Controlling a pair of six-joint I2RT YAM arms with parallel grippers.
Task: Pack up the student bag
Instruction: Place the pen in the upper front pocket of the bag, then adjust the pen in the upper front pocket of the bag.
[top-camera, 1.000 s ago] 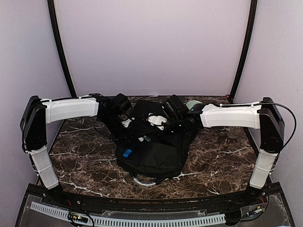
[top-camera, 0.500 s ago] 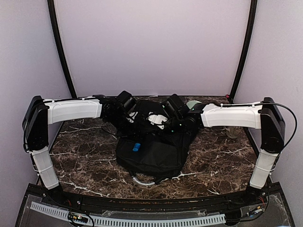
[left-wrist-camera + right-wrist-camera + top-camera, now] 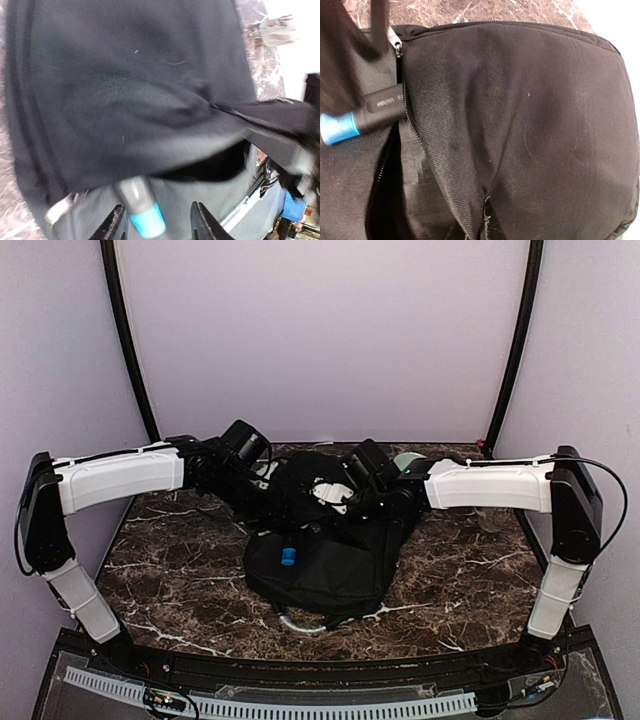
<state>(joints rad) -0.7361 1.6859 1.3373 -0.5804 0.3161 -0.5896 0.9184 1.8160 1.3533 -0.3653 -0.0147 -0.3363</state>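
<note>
I noted the left end effector (image 3: pixel 157 221) part open, empty, over a blue-capped marker (image 3: pixel 142 212) on the bag (image 3: pixel 330 575). The right end effector (image 3: pixel 338 496) pinched bag fabric. The bag lay mid-worktop (image 3: pixel 170 575), dark marble; pale walls (image 3: pixel 320 340).

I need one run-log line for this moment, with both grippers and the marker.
left gripper: open, empty | right gripper: shut on student bag flap | blue-capped marker: lying on bag at open zipper
</note>
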